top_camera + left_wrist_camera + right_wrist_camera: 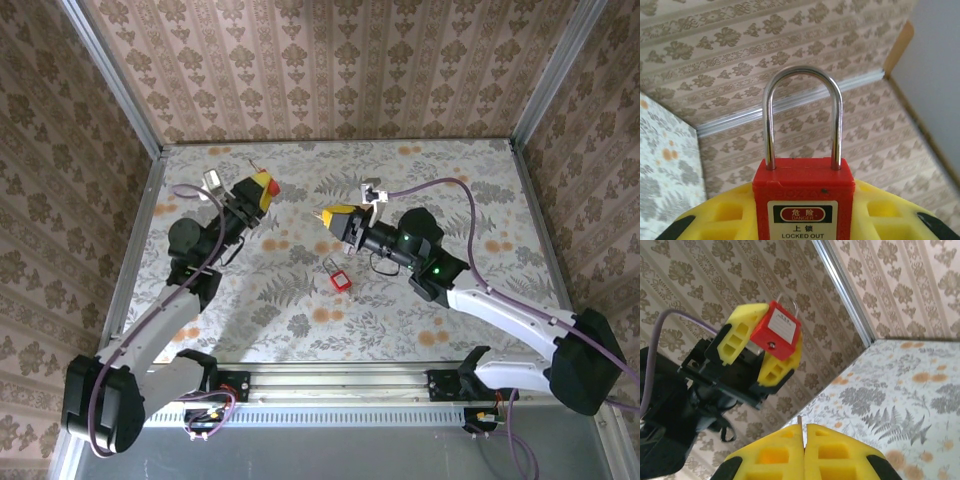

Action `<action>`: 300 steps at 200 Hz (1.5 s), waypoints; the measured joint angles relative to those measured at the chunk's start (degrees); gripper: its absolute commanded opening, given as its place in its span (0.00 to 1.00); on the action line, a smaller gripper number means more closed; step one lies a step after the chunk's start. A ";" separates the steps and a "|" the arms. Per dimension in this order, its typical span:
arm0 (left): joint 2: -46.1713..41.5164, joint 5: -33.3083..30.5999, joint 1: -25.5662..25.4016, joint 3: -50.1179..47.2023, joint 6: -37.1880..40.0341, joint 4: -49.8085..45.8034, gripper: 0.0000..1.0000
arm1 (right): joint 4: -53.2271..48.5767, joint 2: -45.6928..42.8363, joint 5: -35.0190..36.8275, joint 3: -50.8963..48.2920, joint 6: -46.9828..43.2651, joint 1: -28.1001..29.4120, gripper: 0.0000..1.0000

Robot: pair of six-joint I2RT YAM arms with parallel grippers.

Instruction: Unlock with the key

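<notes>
The right jaws are pressed shut on the key [799, 421], and only its thin tip pokes out of their seam. Ahead of the tip and clearly apart from it, the left jaws grip a red padlock [776, 331] in the air, shackle outward. A second red padlock [340, 279] lies near the middle of the tabletop [450, 320].
</notes>
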 measured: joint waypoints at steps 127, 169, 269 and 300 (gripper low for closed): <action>-15.19 -8.24 -2.84 2.29 -10.25 -48.85 0.00 | 8.74 15.69 9.03 3.69 -21.05 8.74 0.00; -15.17 -8.22 -1.81 2.47 -10.25 -53.37 0.00 | 9.20 17.03 8.83 5.01 -20.92 9.97 0.00; -16.02 -8.37 -0.22 2.45 -11.10 -54.82 0.00 | 8.31 17.14 8.59 5.14 -16.41 11.91 0.00; -16.46 -8.72 -0.22 2.45 -11.10 -54.84 0.00 | 8.28 17.94 8.59 5.14 -15.15 11.91 0.00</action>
